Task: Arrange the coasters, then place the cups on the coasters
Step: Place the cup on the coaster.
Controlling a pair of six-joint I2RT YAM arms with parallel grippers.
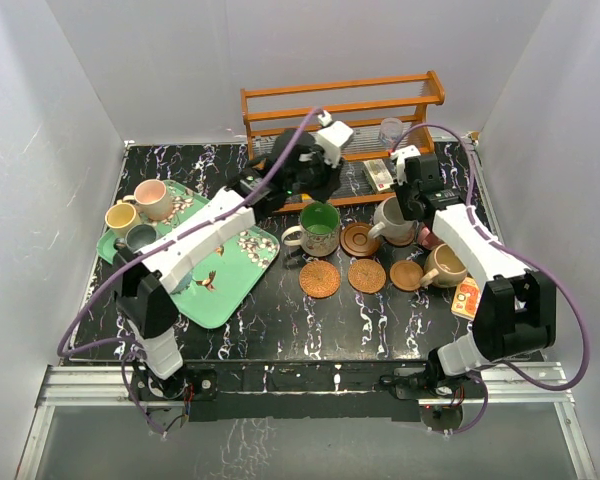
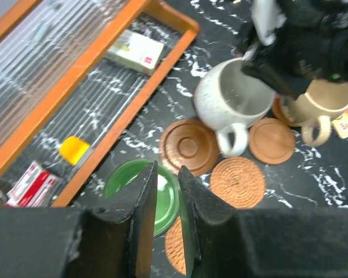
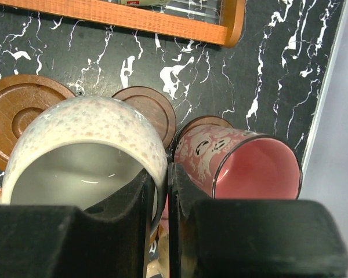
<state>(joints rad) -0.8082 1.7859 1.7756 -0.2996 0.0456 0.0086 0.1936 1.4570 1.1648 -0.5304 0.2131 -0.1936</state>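
one risk | right gripper is pinching cream mug wall, crowding pink mug, risking a knock | left gripper is well above green mug, clear of its rim

The green mug is partly hidden behind the left claw; the near rim of the cream mug is covered by the right claw.

No legible text anywhere, even on the white box.
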